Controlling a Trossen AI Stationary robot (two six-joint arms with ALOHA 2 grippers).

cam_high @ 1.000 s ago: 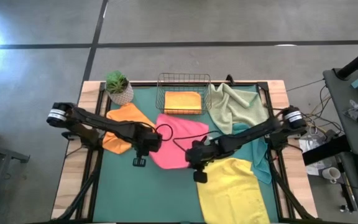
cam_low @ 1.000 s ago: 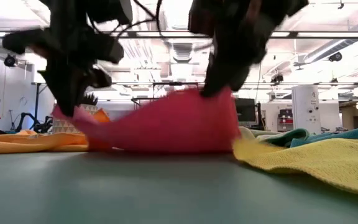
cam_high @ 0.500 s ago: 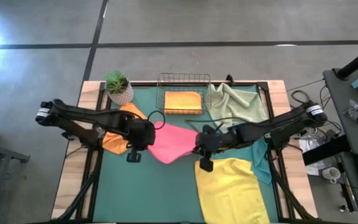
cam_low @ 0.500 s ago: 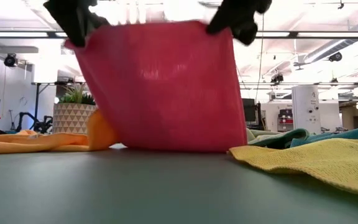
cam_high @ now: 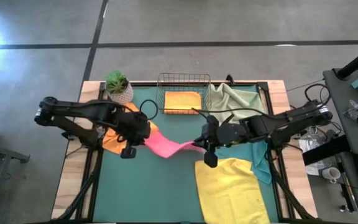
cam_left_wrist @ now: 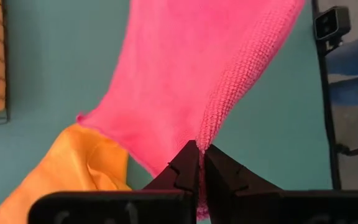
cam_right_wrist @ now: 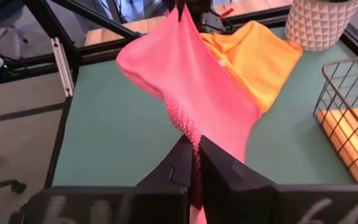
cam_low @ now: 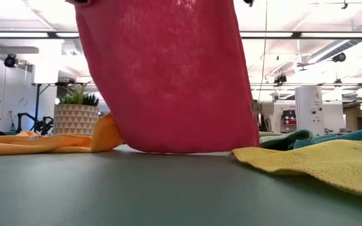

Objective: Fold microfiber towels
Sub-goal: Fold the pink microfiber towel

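1. My left end effector (cam_left_wrist: 199, 163) was clamped on one top corner of the pink towel (cam_high: 166, 148); my right end effector (cam_right_wrist: 194, 163) was clamped on the other.
2. The pink towel hung between them above the middle of the table (cam_high: 160, 193), its lower edge (cam_low: 181, 148) touching the surface or just clear of it; I could not tell which.
3. An orange towel (cam_high: 114, 138) lay beside it on the left; a yellow towel (cam_high: 229, 190) lay on the right.
4. A folded orange towel (cam_high: 183, 101) sat in the wire basket (cam_high: 160, 93).
5. Step in hand, as I judged: spreading the pink towel for folding.
6. The next move called for laying it flat and unwrinkled on bare table, clear of its neighbours.
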